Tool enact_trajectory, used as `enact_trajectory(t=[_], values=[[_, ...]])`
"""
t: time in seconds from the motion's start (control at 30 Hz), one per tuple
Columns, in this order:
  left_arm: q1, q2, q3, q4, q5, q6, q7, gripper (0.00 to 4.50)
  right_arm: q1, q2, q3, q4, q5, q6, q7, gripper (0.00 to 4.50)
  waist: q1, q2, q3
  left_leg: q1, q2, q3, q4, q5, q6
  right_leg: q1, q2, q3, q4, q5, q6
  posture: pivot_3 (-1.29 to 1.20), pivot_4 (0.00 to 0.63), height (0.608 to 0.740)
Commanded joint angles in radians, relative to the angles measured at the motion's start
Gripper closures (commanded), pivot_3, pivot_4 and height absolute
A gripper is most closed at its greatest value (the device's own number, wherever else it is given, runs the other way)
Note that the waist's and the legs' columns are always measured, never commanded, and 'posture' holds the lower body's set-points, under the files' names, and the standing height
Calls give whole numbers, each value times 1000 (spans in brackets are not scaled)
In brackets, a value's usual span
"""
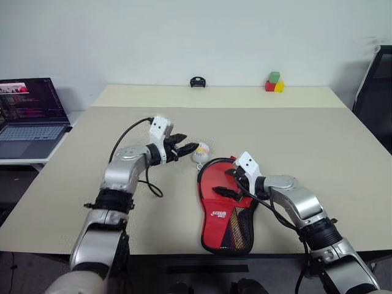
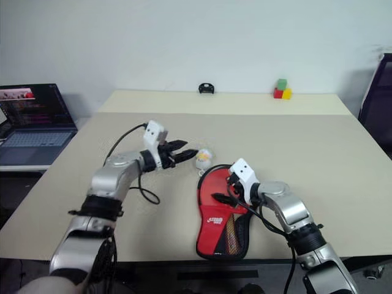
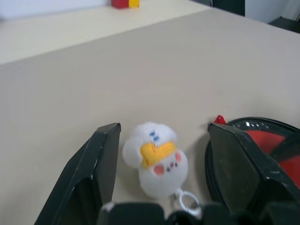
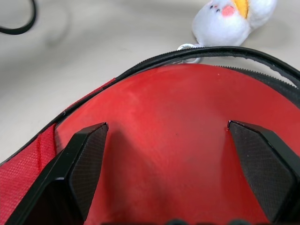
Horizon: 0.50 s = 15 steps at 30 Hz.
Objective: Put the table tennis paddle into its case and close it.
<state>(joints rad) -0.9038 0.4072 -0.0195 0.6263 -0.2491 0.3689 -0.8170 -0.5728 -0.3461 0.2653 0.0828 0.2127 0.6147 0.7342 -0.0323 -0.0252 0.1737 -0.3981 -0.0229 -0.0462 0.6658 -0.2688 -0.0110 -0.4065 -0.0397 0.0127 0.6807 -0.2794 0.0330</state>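
The paddle (image 1: 215, 180) lies in the case (image 1: 228, 211), right under the wide right hand (image 1: 231, 182); the left hand (image 1: 184, 149), also open, is beside the top.

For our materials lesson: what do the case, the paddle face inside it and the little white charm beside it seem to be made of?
The case: soft woven fabric with a mesh pocket and a black zipper edge. The paddle face: matte red rubber, smooth and faintly mottled, probably. The charm: fuzzy white plush with stitched features and a small, seemingly metal ring.

On my table (image 1: 318, 141) sits a white plush keychain (image 1: 201, 153); far off, coloured blocks (image 1: 274, 82), a small black object (image 1: 197, 82), an open laptop (image 1: 30, 116) beside.
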Motion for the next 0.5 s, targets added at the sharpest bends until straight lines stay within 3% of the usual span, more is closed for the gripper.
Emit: enact_trajectory(t=[0.03, 0.13, 0.5], values=[[-107, -22, -18, 200, 66, -80, 17, 904, 9, 11, -8, -21, -10, -2, -17, 0, -1, 0, 0, 0, 0, 0, 0, 0, 0, 0, 0, 0, 0, 0, 0, 0, 150, 740], [-180, -49, -38, 353, 119, -144, 20, 28, 16, 16, -11, -31, -10, 3, -26, 0, 0, 0, 0, 0, 0, 0, 0, 0, 0, 0, 0, -1, 0, 0, 0, 0, 150, 740], [-280, -147, -42, 620, 221, -210, 49, 28, 35, 31, -12, -56, -9, 14, -56, 0, 0, 0, 0, 0, 0, 0, 0, 0, 0, 0, 0, -2, 0, 0, 0, 0, 150, 740]])
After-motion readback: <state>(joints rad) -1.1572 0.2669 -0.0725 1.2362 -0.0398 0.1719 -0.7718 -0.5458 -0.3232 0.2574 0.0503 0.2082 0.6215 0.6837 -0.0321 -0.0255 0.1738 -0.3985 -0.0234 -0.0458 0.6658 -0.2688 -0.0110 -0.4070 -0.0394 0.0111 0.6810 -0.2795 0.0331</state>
